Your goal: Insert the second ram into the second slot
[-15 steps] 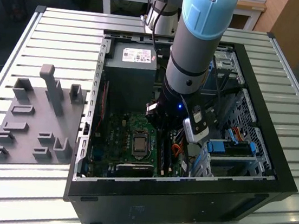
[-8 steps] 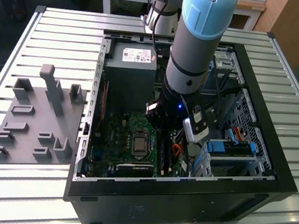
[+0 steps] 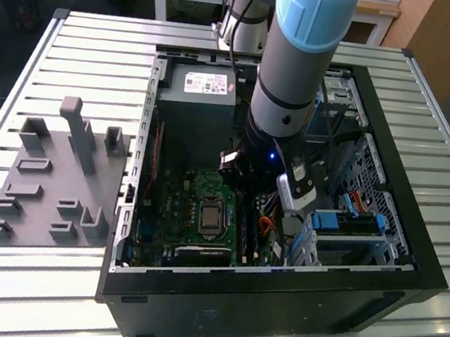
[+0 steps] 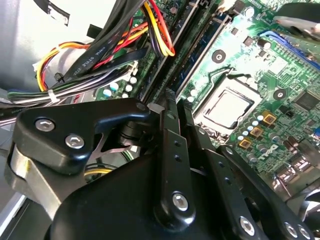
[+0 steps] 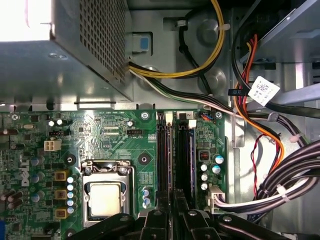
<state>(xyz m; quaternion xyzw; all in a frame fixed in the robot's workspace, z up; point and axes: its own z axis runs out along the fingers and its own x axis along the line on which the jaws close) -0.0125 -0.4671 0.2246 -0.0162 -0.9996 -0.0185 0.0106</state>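
The gripper (image 4: 176,102) is seen hanging low over the memory slots (image 5: 163,150), which run just beside the processor (image 5: 105,197) on the side turned away from the board's other chips. Whether the pincer is spread, pressed together or pinching anything cannot be told from these views.

The second ram (image 5: 191,150) is taken to be the thin stick standing on edge between the gripper's fingers, on the row nearer the processor; whether it is fully seated cannot be made out. The row further from the processor has a stick standing in it too.

Such a stick is judged to be light, stiff and flat, but fragile. It is best held by its two long bare edges or short ends. The chips on its face and the contact strip along its lower edge should be left alone. It would have to be kept square to the slot, since a tilt could make it bind.

Beyond the slots from the processor, bundled cables (image 5: 280,180) are draped, close to the slot line. Further back from the processor sits the grey power supply (image 5: 60,55).

In the exterior view, the processor is enclosed by the open black case (image 3: 274,306). A grey parts holder (image 3: 42,187) lies outside the case on the slatted table (image 3: 85,36).
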